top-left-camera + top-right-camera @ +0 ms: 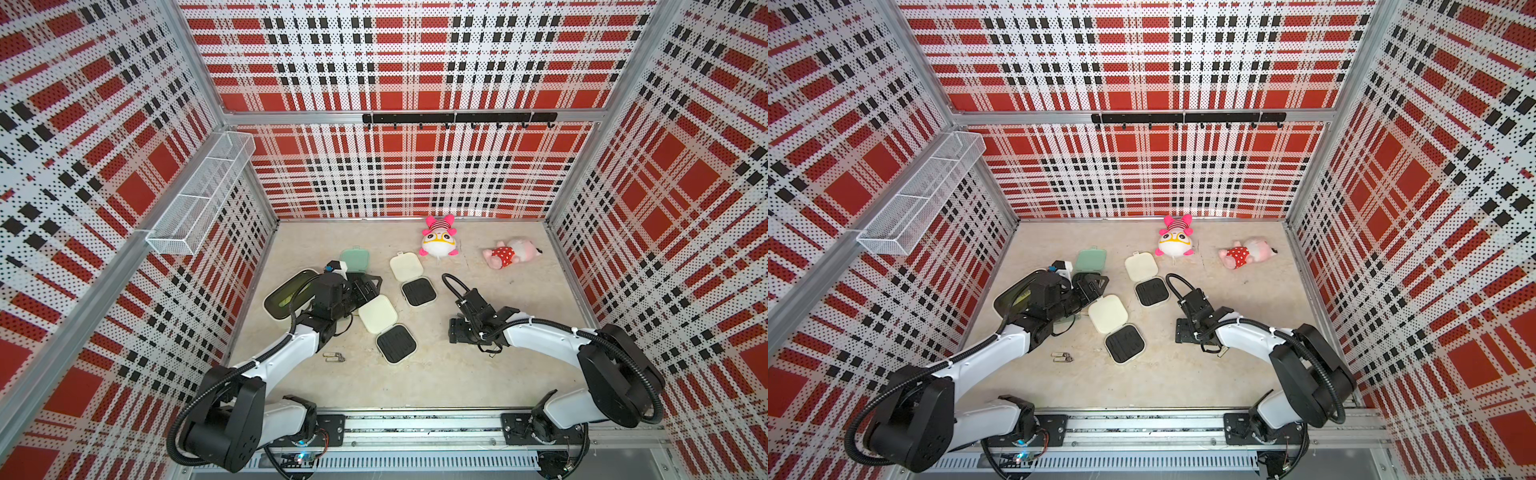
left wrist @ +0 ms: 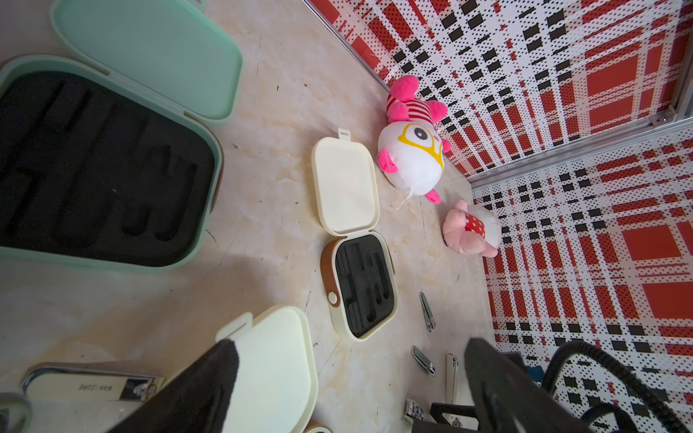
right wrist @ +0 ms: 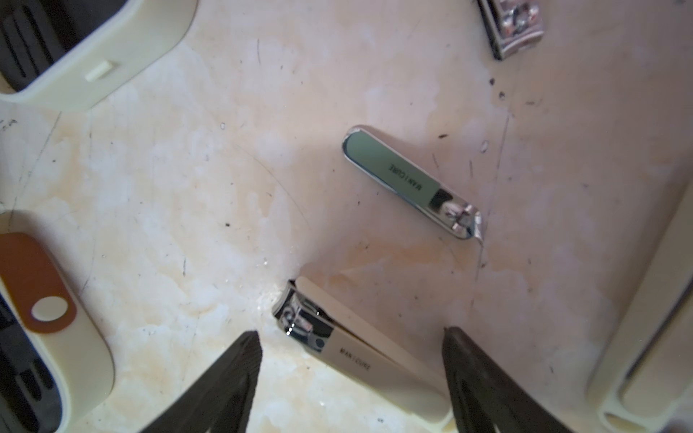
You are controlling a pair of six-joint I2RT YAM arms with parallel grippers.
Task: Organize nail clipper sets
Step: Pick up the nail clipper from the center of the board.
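Note:
Three nail clipper set cases lie open on the floor: a mint one (image 2: 112,168), a far cream one (image 1: 419,292) and a near cream one (image 1: 396,344), each showing a black insert. My left gripper (image 1: 365,287) hovers open over the mint case's base, holding nothing. My right gripper (image 3: 350,331) points down at the floor, open, its jaws straddling a cream-handled clipper (image 3: 360,360) without touching it. A green-handled clipper (image 3: 408,183) lies just beyond it. Two silver clippers (image 1: 334,356) lie beside the left forearm.
A cream bin with a dark green inside (image 1: 289,293) stands under the left arm by the left wall. Two pink plush toys (image 1: 438,241) (image 1: 511,253) lie at the back. A white wire basket (image 1: 199,195) hangs on the left wall.

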